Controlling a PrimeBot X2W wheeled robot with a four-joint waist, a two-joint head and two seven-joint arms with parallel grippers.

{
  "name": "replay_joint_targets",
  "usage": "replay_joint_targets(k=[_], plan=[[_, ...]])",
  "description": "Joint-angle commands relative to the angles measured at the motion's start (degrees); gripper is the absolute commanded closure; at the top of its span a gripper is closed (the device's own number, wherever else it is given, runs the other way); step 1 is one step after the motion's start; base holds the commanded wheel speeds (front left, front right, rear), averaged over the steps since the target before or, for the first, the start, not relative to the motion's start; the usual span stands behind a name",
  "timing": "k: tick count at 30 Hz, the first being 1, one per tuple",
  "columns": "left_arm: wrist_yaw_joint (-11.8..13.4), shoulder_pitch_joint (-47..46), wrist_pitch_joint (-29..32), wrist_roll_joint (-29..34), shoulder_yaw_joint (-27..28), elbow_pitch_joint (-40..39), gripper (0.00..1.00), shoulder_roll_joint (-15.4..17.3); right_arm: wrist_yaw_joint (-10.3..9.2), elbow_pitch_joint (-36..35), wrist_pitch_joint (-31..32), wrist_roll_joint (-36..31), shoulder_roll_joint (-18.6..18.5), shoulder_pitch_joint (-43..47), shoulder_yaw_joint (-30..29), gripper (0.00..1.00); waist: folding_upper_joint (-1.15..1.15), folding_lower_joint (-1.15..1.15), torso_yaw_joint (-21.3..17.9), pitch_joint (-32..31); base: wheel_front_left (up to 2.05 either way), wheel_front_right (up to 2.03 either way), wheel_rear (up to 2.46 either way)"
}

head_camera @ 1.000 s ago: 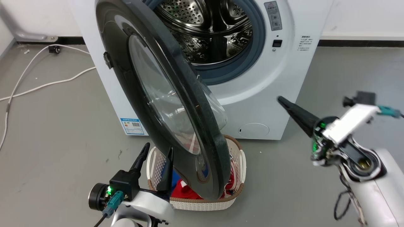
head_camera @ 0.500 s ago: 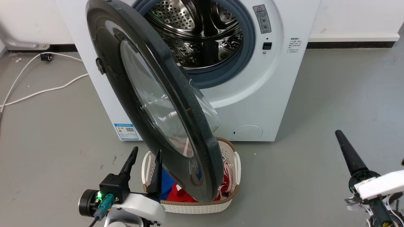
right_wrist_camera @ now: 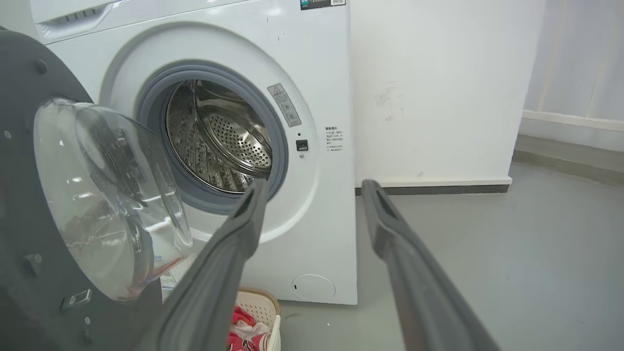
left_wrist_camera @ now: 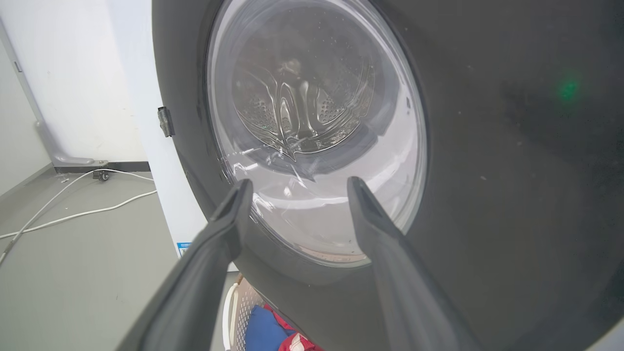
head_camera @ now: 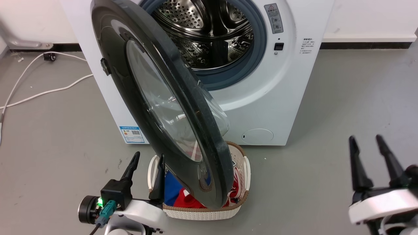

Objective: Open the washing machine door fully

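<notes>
The washing machine (head_camera: 287, 81) is a white box with its steel drum (head_camera: 209, 29) exposed. The washing machine door (head_camera: 156, 104), glossy black with a clear glass bowl, stands swung out about halfway, its lower edge over a basket. My left gripper (head_camera: 148, 156) is open at the lower left, fingers up beside the door's outer face; contact cannot be told. In the left wrist view the left gripper (left_wrist_camera: 297, 184) faces the door (left_wrist_camera: 487, 146) at close range. My right gripper (head_camera: 365, 138) is open at the lower right, far from the door. The right wrist view has the right gripper (right_wrist_camera: 316, 185) facing the machine (right_wrist_camera: 321, 97) and the door's inner bowl (right_wrist_camera: 107, 195).
A white woven laundry basket (head_camera: 243, 169) with red and blue clothes sits on the grey floor under the door. A white cable (head_camera: 49, 91) lies on the floor at left. The wall runs behind the machine, and open floor (head_camera: 343, 107) lies to its right.
My right arm has moved farther right and turned its fingers upward, now seen open. The door and left gripper hold about the same places; the camera shifted slightly.
</notes>
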Motion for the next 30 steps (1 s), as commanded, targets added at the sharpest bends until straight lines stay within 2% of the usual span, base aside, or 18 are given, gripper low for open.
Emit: replay_joint_targets(k=[1, 10, 30], plan=[[-0.2, -0.5, -0.2, 0.4, 0.3, 0.0, 0.00, -0.1, -0.01, -0.7, 0.7, -2.4, 1.5, 2.2, 0.4, 0.00, 0.00, 0.00, 0.1, 0.0, 0.00, 0.00, 0.00], [-0.6, -0.2, -0.2, 0.8, 0.5, 0.6, 0.00, -0.1, -0.01, 1.3, 1.5, -6.0, 4.6, 4.7, 1.4, 0.00, 0.00, 0.00, 0.3, -0.2, 0.00, 0.00, 0.00], [-0.6, -0.7, -0.2, 1.0, 0.7, 1.0, 0.00, -0.1, -0.01, 2.2, 3.2, -9.9, 4.9, 4.5, 1.1, 0.00, 0.00, 0.00, 0.1, -0.7, 0.00, 0.00, 0.00]])
